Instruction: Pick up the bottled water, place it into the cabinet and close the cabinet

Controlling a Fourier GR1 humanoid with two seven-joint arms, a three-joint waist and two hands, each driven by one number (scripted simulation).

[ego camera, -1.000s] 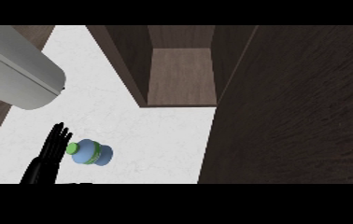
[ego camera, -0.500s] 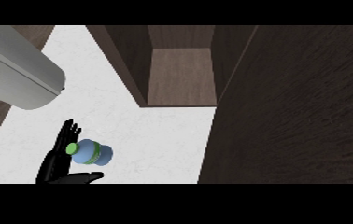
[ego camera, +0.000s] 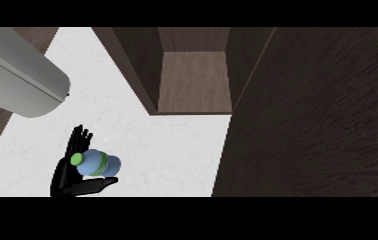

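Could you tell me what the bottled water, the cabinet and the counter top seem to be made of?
Bottled water: probably translucent blue plastic with a green cap and green band, its colours smooth and even. Cabinet: dark brown wood or wood-look board, matt, with visible grain streaks. Counter top: white with faint grey veins, like marble or a marble-look laminate; which one cannot be told.

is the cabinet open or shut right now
Open. The cabinet shows its bare wooden inside, and its door stands swung out at the right. The bottle is outside, on the counter.
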